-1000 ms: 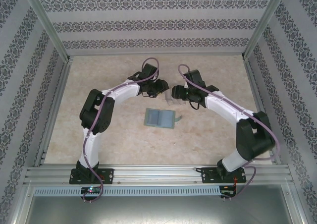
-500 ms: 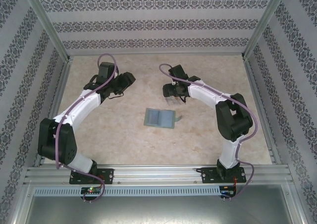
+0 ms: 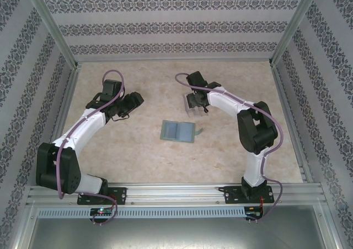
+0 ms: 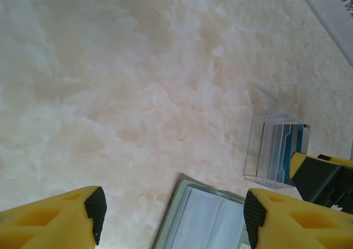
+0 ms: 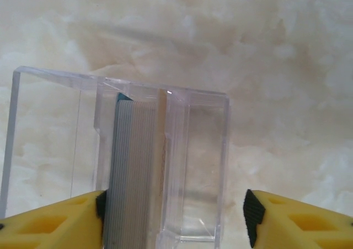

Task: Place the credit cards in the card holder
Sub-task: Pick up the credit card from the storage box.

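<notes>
The grey-green card holder (image 3: 179, 131) lies open and flat mid-table; its corner (image 4: 207, 218) shows between my left fingers. The credit cards stand on edge inside a clear plastic box (image 3: 194, 110). From above they are a ribbed grey stack (image 5: 135, 172) with a teal corner, and a bluish card face (image 4: 293, 143) shows through the box wall (image 4: 270, 150). My right gripper (image 5: 174, 216) is open just above the box (image 5: 196, 166), one finger over it and one beside it. My left gripper (image 3: 132, 101) is open and empty, left of the holder and above the table (image 4: 174, 218).
Patterned walls and metal frame rails enclose the marble-look table (image 3: 138, 150). The right gripper's yellow finger (image 4: 325, 174) shows beside the box in the left wrist view. Bare tabletop surrounds the holder.
The left arm has swung away to the left from beside the box. The right arm has drawn in, and its gripper now hangs over the clear box.
</notes>
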Controlling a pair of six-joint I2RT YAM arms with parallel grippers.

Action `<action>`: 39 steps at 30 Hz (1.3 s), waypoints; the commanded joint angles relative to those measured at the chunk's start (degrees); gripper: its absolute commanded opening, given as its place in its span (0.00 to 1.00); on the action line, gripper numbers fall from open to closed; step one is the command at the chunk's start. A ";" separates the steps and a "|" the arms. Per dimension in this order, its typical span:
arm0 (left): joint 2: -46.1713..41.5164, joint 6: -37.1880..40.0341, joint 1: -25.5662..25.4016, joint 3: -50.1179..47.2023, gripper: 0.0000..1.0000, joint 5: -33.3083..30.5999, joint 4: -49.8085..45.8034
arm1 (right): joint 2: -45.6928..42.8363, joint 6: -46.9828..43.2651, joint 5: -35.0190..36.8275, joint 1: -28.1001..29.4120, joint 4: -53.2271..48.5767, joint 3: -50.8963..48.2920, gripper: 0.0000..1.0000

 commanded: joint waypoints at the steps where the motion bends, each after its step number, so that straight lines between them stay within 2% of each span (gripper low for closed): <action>1: -0.06 1.26 0.62 -0.43 0.69 0.46 -0.19 | -1.41 -2.16 2.13 -1.53 -2.83 1.94 0.61; 4: 0.66 0.56 0.64 -0.88 0.70 1.52 1.10 | -0.75 -2.01 1.88 -2.05 -3.24 2.13 0.55; 8: 0.78 1.23 0.62 -0.91 0.70 1.44 0.46 | -1.29 -2.66 3.99 -1.19 -3.53 2.19 0.54; 11: 0.67 1.61 0.64 -0.97 0.70 1.17 0.07 | -2.17 -3.44 5.63 -0.84 -3.24 2.17 0.49; 19: 1.44 2.57 0.62 -0.74 0.71 2.97 -0.44 | -2.75 -5.38 5.32 -0.56 -3.39 2.43 0.21; 29: 3.20 2.83 0.62 0.30 0.71 6.90 0.03 | -4.55 -5.23 3.55 -0.50 -3.38 1.47 0.00; 39: 2.15 4.41 0.38 -3.72 0.73 15.94 6.00 | -13.73 4.52 -8.08 -2.56 -3.62 -0.72 0.00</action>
